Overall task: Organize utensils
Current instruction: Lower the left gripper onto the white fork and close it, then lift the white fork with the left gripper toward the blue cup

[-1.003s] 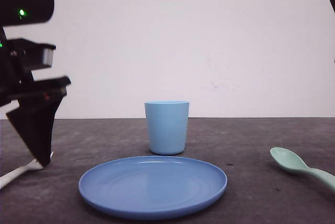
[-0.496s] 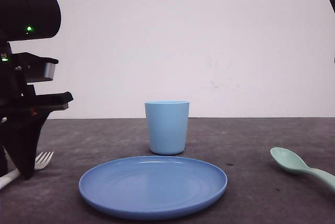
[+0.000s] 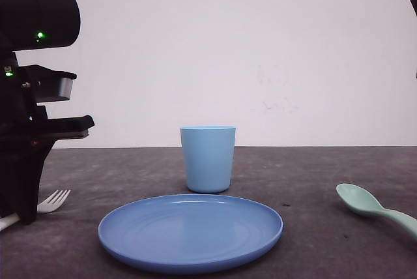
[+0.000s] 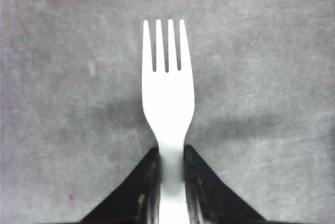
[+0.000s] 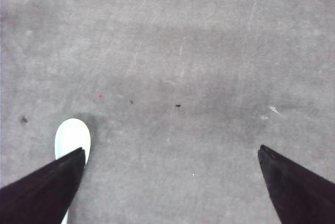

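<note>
Left tool (image 4: pixel 171 182) found clenched on the handle of the white fork (image 4: pixel 167 98), both fingers (image 4: pixel 146 182) pressed against its neck, tines pointing away over the grey table (image 4: pixel 272 51). From the front, fork (image 3: pixel 53 199) observed at the far left, low over or on the table beside the blue plate (image 3: pixel 190 232) and apart from it; contact with the surface could not be determined. Right tool (image 5: pixel 170 182) found spread wide with nothing between its fingers, poised above bare table, with the bowl of the mint-green spoon (image 5: pixel 73 137) just beside one fingertip (image 5: pixel 57 177). Spoon (image 3: pixel 374 207) noted lying on the table to the right of the plate, well apart from it and ungrasped. Light blue cup (image 3: pixel 208 158) noted upright behind the plate; no utensil seen in or on either.

Progress judged early: one utensil secured but not placed, the other untouched. Remaining work judged as delivery of the fork to its place, then pickup and placement of the spoon. Intended destination not determinable from the evidence.
</note>
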Action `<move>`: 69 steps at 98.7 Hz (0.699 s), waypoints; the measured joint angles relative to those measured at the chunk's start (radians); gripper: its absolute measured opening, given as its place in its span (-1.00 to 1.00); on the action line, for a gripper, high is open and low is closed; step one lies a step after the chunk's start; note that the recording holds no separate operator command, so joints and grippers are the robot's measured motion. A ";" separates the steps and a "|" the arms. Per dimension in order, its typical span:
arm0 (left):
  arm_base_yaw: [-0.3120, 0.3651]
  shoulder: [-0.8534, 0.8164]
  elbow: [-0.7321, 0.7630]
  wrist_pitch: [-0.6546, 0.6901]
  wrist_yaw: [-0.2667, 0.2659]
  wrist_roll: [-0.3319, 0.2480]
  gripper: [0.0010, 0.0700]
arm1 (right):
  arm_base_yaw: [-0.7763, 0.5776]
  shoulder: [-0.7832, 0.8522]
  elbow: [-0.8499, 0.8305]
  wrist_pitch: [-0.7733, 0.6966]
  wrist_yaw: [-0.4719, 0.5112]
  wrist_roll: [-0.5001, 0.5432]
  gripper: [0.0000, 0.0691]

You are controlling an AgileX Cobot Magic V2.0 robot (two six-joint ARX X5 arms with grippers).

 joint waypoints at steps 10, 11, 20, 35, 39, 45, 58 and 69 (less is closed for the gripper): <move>-0.001 -0.001 0.001 -0.002 -0.002 0.000 -0.91 | 0.000 0.000 0.000 0.000 0.000 0.000 0.93; -0.002 -0.002 0.002 -0.002 -0.003 0.000 -0.91 | 0.000 0.000 0.000 0.000 0.000 0.000 0.93; -0.003 -0.016 0.011 -0.005 -0.006 0.001 -0.91 | 0.000 0.000 0.000 0.000 0.000 0.000 0.93; -0.009 -0.083 0.045 0.013 -0.008 0.002 -0.91 | 0.000 0.000 0.000 0.000 0.000 0.000 0.93; -0.010 -0.103 0.051 0.029 -0.008 0.002 -0.91 | 0.000 0.000 0.000 0.000 0.000 0.000 0.93; -0.012 -0.132 0.055 0.068 -0.009 0.002 -0.91 | 0.000 0.000 0.000 0.000 0.000 0.000 0.93; -0.028 -0.189 0.057 0.182 -0.009 0.002 -0.91 | 0.000 0.000 0.000 0.001 0.000 0.000 0.93; -0.053 -0.224 0.058 0.332 0.003 0.002 -0.91 | 0.000 0.000 0.000 0.001 0.000 0.000 0.93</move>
